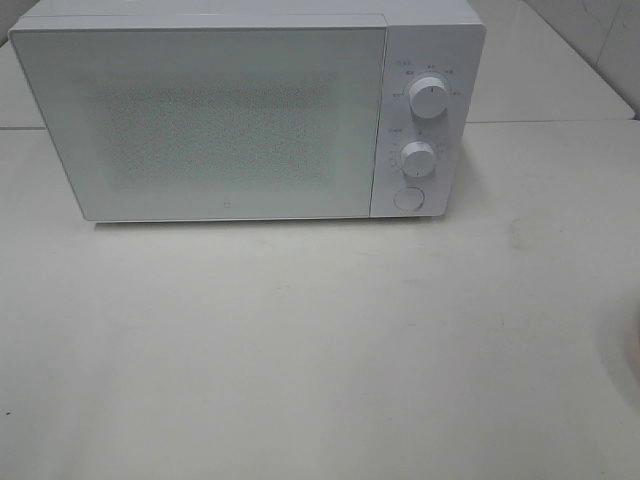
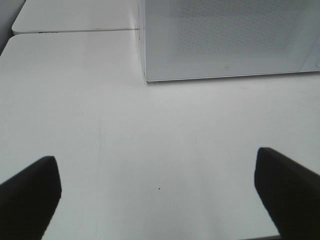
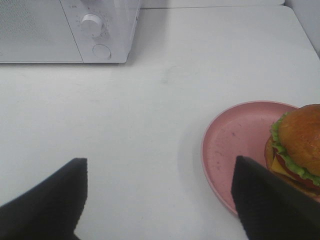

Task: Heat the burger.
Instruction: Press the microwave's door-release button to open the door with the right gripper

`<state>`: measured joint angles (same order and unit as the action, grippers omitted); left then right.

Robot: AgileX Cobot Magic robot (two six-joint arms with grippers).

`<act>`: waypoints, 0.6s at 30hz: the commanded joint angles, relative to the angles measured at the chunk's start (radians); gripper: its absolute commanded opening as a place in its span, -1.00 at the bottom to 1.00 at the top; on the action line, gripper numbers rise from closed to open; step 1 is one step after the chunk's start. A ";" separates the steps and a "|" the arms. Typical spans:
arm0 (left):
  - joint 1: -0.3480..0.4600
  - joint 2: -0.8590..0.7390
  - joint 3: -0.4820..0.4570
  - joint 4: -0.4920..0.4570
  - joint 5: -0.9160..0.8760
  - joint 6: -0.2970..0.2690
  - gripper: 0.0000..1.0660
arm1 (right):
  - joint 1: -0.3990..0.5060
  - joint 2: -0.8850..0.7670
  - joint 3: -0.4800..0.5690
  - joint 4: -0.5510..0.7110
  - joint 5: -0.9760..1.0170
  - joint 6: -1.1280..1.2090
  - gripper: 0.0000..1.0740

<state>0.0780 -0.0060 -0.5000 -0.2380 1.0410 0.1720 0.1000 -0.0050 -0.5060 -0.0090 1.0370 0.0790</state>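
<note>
The burger [image 3: 298, 145], with a brown bun and green and red filling, sits on a salmon-pink dish [image 3: 235, 140] in the right wrist view, next to one finger of my right gripper [image 3: 159, 200]. That gripper is open and empty above the table. A white microwave [image 1: 240, 115] stands at the back with its door shut; it also shows in the left wrist view [image 2: 230, 40] and in the right wrist view [image 3: 65, 30]. My left gripper [image 2: 157, 192] is open and empty over bare table in front of the microwave. Neither gripper shows in the exterior view.
The microwave has two knobs [image 1: 428, 97] [image 1: 418, 157] and a round button [image 1: 408, 198] on its right panel. The white table [image 1: 300, 340] spreads in front of it. A faint pink blur [image 1: 632, 350] shows at the exterior view's right edge.
</note>
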 commanded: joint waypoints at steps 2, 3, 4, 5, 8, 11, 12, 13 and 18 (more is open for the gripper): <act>-0.001 -0.018 0.002 -0.005 -0.002 0.000 0.88 | -0.003 -0.026 -0.001 -0.007 -0.001 -0.009 0.42; -0.001 -0.018 0.002 -0.005 -0.002 0.000 0.88 | -0.003 -0.026 -0.001 -0.007 -0.001 -0.009 0.42; -0.001 -0.018 0.002 -0.005 -0.002 0.000 0.88 | -0.003 -0.026 -0.001 -0.007 -0.001 -0.009 0.42; -0.001 -0.018 0.002 -0.005 -0.002 0.000 0.88 | -0.003 -0.026 -0.001 -0.007 -0.001 -0.009 0.42; -0.001 -0.018 0.002 -0.005 -0.002 0.000 0.88 | -0.003 -0.026 -0.001 -0.007 -0.001 -0.009 0.42; -0.001 -0.018 0.002 -0.005 -0.002 0.000 0.88 | -0.003 -0.026 -0.001 -0.007 -0.001 -0.009 0.42; -0.001 -0.018 0.002 -0.005 -0.002 0.000 0.88 | -0.003 -0.026 -0.001 -0.007 -0.001 -0.009 0.42; -0.001 -0.018 0.002 -0.005 -0.002 0.000 0.88 | -0.003 -0.026 -0.001 -0.007 -0.001 -0.009 0.42; -0.001 -0.018 0.002 -0.005 -0.002 0.000 0.88 | -0.003 -0.024 -0.010 0.000 -0.003 0.005 0.42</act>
<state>0.0780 -0.0060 -0.5000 -0.2380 1.0410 0.1720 0.1000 -0.0050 -0.5060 -0.0090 1.0370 0.0800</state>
